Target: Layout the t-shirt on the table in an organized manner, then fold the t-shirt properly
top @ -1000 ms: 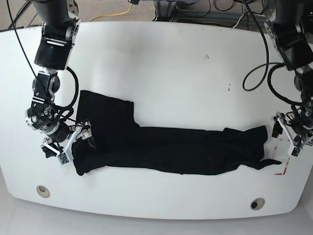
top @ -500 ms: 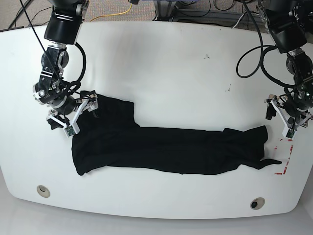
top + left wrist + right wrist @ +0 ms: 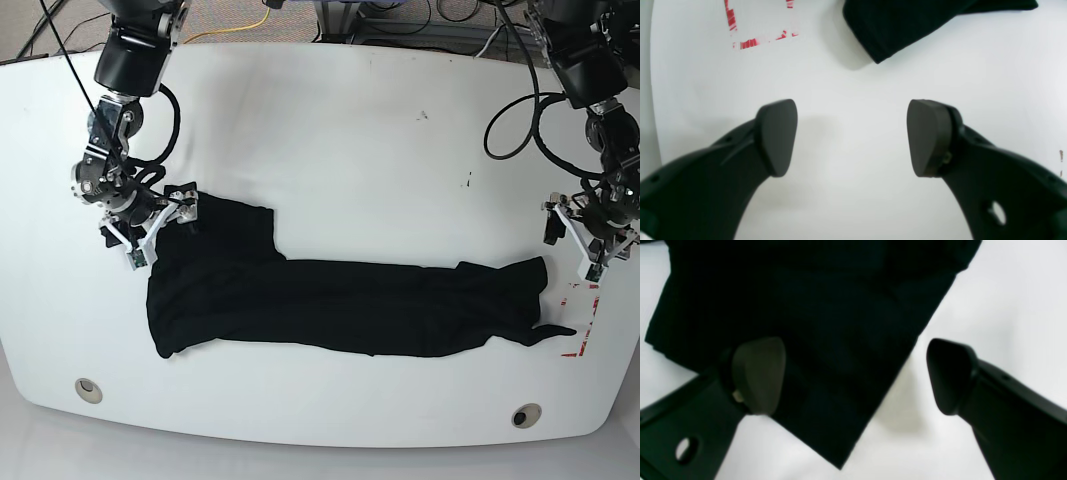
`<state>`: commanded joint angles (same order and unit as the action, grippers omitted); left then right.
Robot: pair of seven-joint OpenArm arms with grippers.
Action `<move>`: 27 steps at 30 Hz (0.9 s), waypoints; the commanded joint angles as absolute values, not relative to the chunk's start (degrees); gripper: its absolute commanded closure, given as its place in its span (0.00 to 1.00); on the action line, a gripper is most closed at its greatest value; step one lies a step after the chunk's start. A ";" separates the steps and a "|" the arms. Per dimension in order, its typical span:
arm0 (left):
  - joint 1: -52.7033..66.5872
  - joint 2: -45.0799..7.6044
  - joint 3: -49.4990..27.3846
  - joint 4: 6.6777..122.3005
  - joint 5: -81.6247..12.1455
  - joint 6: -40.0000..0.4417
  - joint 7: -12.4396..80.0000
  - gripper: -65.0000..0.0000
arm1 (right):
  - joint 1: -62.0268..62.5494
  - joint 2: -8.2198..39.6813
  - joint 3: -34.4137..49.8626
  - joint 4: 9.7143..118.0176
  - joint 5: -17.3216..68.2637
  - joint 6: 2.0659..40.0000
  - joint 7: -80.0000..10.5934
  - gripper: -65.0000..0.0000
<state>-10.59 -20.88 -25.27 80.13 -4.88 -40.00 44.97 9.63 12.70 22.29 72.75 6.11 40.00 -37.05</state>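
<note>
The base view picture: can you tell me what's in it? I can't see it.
A black t-shirt lies in a long strip across a white table. One open robot hand hovers at its left end, another near its right end.

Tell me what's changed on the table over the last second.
Both hands lifted away from the t-shirt toward the table's far side: the right hand from its near left end toward its far left corner, the left hand off the right end. Both are open, holding nothing. The shirt lies unchanged on the table.
</note>
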 joint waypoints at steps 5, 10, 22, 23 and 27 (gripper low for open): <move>-10.51 -20.88 -25.27 80.31 -4.88 -40.00 44.97 0.26 | 11.12 12.62 22.20 67.74 6.20 40.00 -33.98 0.00; -9.71 -20.97 -25.27 80.48 -4.88 -40.00 44.97 0.26 | 14.02 13.32 22.55 64.40 6.20 40.00 -32.92 0.00; -9.19 -20.97 -25.27 80.48 -4.88 -40.00 44.88 0.26 | 17.10 15.43 22.37 63.08 6.20 40.00 -32.84 0.05; -9.19 -20.97 -25.27 80.48 -4.88 -40.00 44.88 0.26 | 17.10 15.43 22.37 63.08 6.20 40.00 -32.84 0.10; -9.36 -20.88 -25.27 80.48 -4.88 -40.00 44.88 0.26 | 17.10 15.08 22.29 63.08 6.20 40.00 -32.84 0.34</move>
